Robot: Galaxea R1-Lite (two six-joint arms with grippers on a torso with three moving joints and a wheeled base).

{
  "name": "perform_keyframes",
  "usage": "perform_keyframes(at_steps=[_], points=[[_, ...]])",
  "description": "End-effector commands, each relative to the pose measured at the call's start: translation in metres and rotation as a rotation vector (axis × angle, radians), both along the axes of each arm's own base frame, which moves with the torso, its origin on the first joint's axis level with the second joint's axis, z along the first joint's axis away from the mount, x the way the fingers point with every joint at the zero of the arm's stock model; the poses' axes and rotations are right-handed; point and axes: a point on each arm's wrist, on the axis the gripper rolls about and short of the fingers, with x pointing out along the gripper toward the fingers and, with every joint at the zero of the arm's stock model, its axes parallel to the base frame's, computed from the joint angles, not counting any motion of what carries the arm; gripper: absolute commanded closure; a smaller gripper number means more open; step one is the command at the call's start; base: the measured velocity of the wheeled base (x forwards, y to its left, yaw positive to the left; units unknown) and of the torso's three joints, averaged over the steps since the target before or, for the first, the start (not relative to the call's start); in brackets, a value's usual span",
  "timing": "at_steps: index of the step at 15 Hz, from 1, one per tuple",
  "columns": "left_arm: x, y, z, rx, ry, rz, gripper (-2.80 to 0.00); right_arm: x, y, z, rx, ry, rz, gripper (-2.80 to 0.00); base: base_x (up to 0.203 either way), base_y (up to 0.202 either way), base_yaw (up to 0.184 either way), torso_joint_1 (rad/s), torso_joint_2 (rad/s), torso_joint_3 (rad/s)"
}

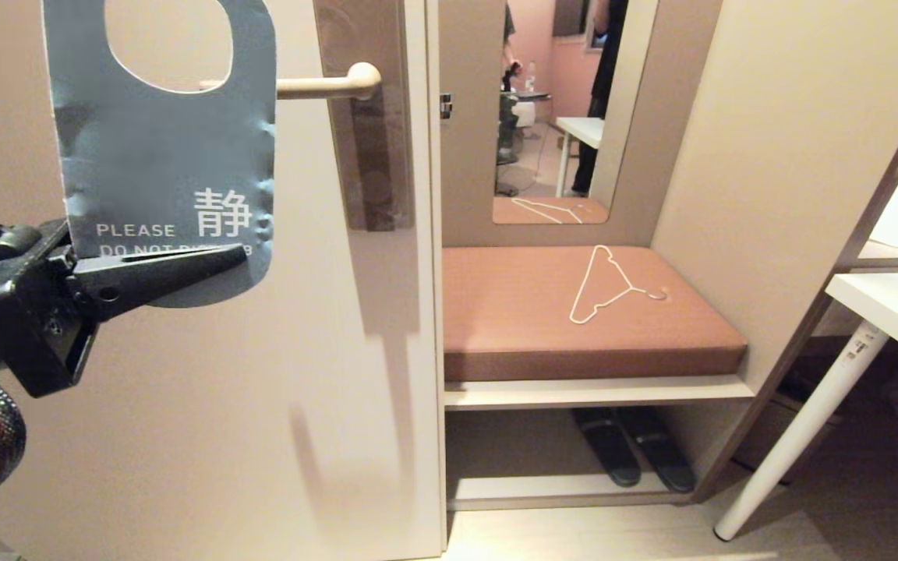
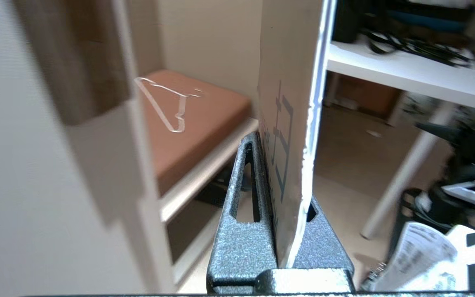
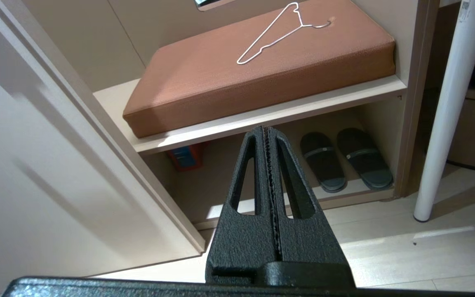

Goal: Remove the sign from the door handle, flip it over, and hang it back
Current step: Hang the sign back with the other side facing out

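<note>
My left fingers pinch the bottom of the crinkled blue card sign, its hole beside the tip of the slim cream door handle. My right fingers are closed, empty. The bendy sign could slip or miss the handle.

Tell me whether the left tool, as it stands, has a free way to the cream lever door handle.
Probably yes: the left tool, shut on the blue card sign, hangs below the cream lever handle, nothing between.
</note>
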Motion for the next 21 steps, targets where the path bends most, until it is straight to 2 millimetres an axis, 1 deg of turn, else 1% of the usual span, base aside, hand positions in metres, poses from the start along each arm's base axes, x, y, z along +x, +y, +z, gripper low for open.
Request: perform_keyframes(at_steps=[1,3,5,6,8,11,16,19,21], points=[[-0.004,0.006,0.003,-0.009,-0.011,0.028,0.0,0.0,0.0,0.001,-0.019,-0.001,0.005,0.0,0.0,0.0,0.0,0.0,0.0,0.0],[-0.006,0.01,0.005,-0.017,-0.014,0.047,0.0,0.0,0.0,0.001,-0.112,-0.005,0.01,0.0,0.0,0.0,0.0,0.0,0.0,0.0],[-0.006,0.01,0.005,-0.018,-0.01,0.05,0.0,-0.001,0.0,0.002,-0.242,-0.008,0.001,0.0,0.0,0.0,0.0,0.0,0.0,0.0],[-0.005,0.01,0.005,-0.015,-0.014,0.05,0.0,0.0,-0.001,0.001,-0.3,0.001,-0.019,0.0,0.0,0.0,0.0,0.0,0.0,0.0],[-0.004,0.01,0.004,-0.015,-0.01,0.05,0.0,0.001,0.0,-0.002,-0.401,0.009,0.004,0.0,0.0,0.0,0.0,0.0,0.0,0.0],[-0.005,0.013,0.004,-0.015,-0.009,0.066,0.0,0.001,0.0,-0.002,-0.402,0.008,0.021,0.0,0.0,0.0,0.0,0.0,0.0,0.0],[-0.001,0.031,0.004,-0.013,-0.015,0.181,0.0,0.001,0.0,-0.002,-0.399,0.009,0.019,0.0,0.0,0.0,0.0,0.0,0.0,0.0],[-0.001,0.044,0.004,-0.016,-0.017,0.305,0.0,0.001,0.0,-0.002,-0.399,0.008,0.02,0.0,0.0,0.0,0.0,0.0,0.0,0.0],[0.002,0.047,0.005,-0.016,-0.021,0.413,0.0,0.001,0.0,-0.002,-0.399,0.008,0.021,0.0,0.0,0.0,0.0,0.0,0.0,0.0]])
